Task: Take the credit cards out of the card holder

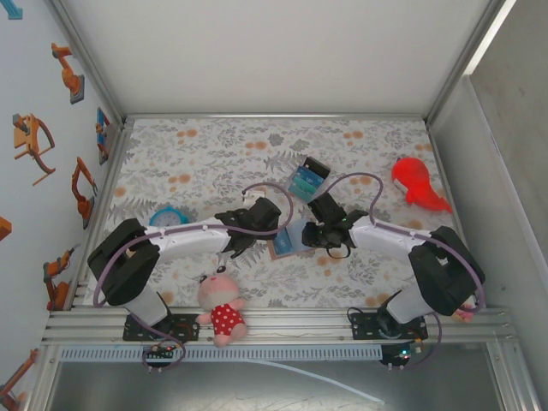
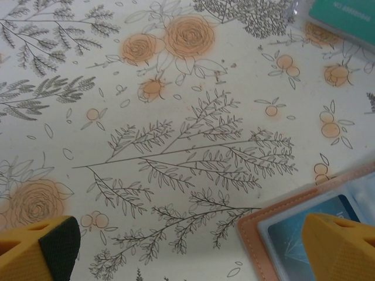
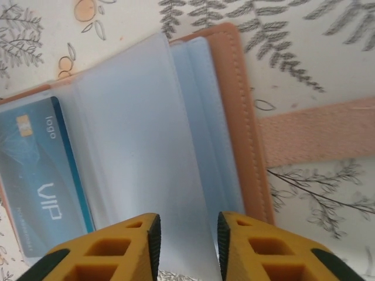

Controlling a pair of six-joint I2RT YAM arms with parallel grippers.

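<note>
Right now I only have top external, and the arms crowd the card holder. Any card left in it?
Observer: Yes. The right wrist view shows the card holder lying open, with a blue card marked VIP in a clear sleeve.
Operator: Are the right jaws holding anything?
Observer: Nothing that I can see. They stand slightly apart over the lower edge of the middle clear sleeve, which looks empty.
Operator: And the left jaws?
Observer: Wide open, low over the tablecloth. One finger hangs over the holder's corner.
</note>
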